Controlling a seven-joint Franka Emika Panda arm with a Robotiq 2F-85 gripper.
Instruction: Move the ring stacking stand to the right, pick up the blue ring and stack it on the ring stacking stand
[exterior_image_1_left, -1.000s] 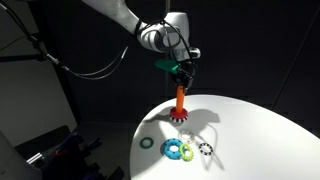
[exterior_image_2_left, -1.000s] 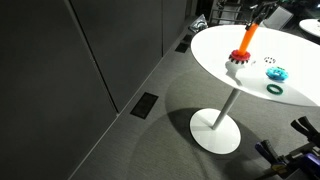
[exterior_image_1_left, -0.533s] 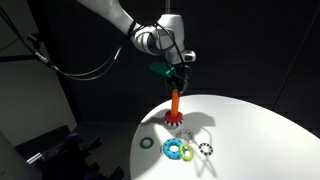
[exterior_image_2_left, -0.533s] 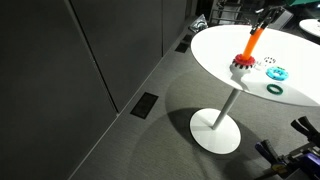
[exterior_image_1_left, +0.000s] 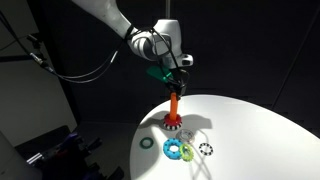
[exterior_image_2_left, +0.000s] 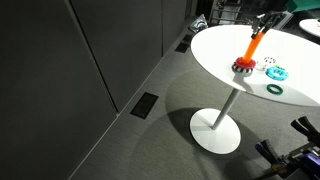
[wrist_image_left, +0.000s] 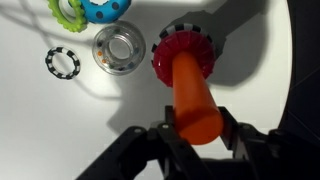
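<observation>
Your gripper (wrist_image_left: 198, 128) is clenched on the top end of the stacking stand (wrist_image_left: 190, 85), one finger on each side of the orange peg. The peg's long axis runs from your fingers down to the red toothed base. In an exterior view (exterior_image_2_left: 250, 48) it leans, with the top tipped away from the base rather than standing plumb. The base is near the rim of the round white table (exterior_image_1_left: 250, 130); you can't tell from these views whether it rests on the top or is just off it.

A clear ring (wrist_image_left: 120, 48) lies flat just beside the base, and a black toothed ring (wrist_image_left: 62, 62) lies past it. The blue ring (wrist_image_left: 105, 10) lies flat farther out, touching a lime-green ring (wrist_image_left: 65, 10). A dark green ring (exterior_image_1_left: 148, 142) sits alone nearer the table edge.
</observation>
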